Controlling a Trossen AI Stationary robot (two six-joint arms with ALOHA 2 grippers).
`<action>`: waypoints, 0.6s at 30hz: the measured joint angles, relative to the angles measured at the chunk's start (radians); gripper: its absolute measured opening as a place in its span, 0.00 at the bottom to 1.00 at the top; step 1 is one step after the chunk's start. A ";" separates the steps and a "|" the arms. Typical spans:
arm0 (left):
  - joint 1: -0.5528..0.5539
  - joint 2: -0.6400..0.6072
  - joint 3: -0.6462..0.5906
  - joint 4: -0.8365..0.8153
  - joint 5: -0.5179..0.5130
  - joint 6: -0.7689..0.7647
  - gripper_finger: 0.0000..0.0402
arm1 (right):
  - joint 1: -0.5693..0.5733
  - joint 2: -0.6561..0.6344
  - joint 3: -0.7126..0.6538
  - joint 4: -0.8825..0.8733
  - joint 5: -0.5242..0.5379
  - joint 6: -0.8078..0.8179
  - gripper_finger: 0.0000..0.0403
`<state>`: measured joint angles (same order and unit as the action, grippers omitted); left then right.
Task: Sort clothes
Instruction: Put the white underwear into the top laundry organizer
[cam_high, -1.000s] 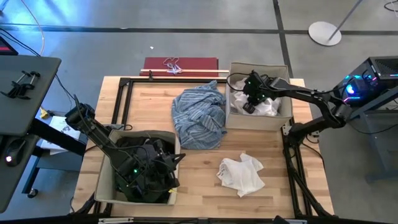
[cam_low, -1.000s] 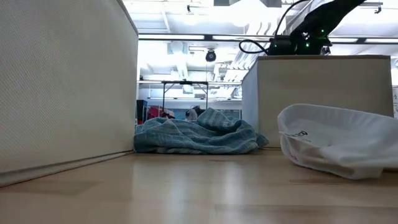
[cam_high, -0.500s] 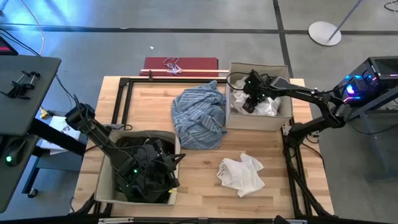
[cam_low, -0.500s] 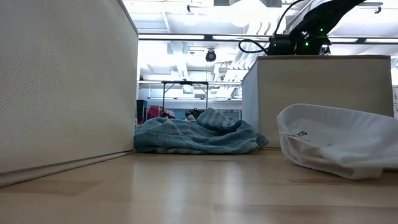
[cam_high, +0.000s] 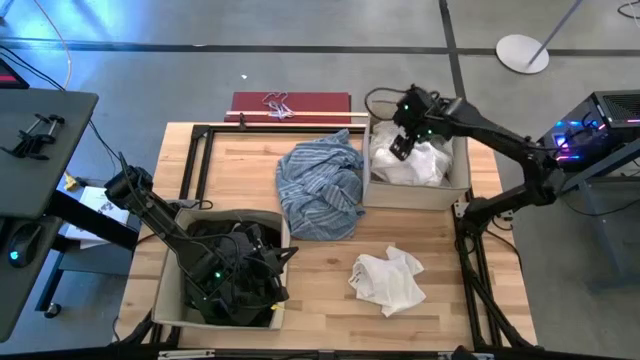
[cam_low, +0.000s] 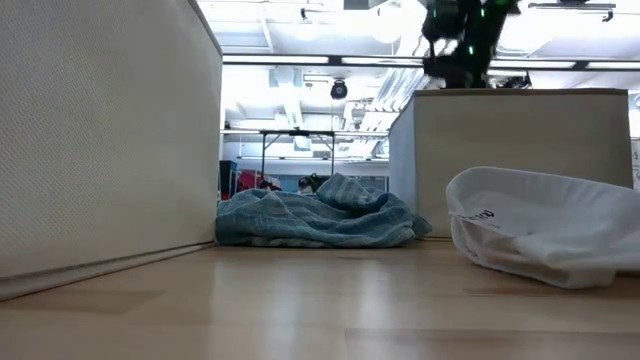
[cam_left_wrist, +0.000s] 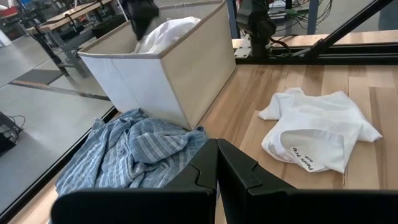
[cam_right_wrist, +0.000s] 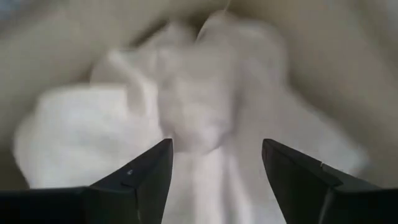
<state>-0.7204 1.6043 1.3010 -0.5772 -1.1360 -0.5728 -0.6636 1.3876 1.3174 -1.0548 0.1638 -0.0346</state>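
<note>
Above the near-left box (cam_high: 168, 290) of dark clothes your left tool (cam_high: 262, 268) hovers pinched closed; the striped shirt (cam_high: 322, 185) and white piece (cam_high: 388, 280) lie mid-bench; your right tool (cam_high: 398, 146) gapes wide over the whites (cam_high: 420, 162) in the far-right box (cam_high: 415, 192).

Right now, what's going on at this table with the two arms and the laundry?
Clothes are being sorted into fabric boxes. The right tool hangs open above the white pieces in the far box, gripping nothing. The left tool is shut and hovers above the near box with the dark clothes. A light blue striped shirt and a white shirt lie loose on the table, not yet sorted.
</note>
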 joint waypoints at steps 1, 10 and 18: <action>0.000 0.000 0.000 0.000 0.000 0.000 0.00 | 0.012 0.000 0.040 -0.020 0.032 0.008 0.59; 0.000 0.000 0.000 -0.001 0.000 0.000 0.00 | 0.260 -0.075 0.300 -0.007 0.127 -0.029 0.59; 0.000 0.000 0.000 -0.005 0.000 0.000 0.00 | 0.721 -0.175 0.305 0.188 0.062 -0.104 0.59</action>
<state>-0.7208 1.6043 1.3010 -0.5827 -1.1362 -0.5724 0.0576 1.2129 1.6222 -0.8670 0.2256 -0.1390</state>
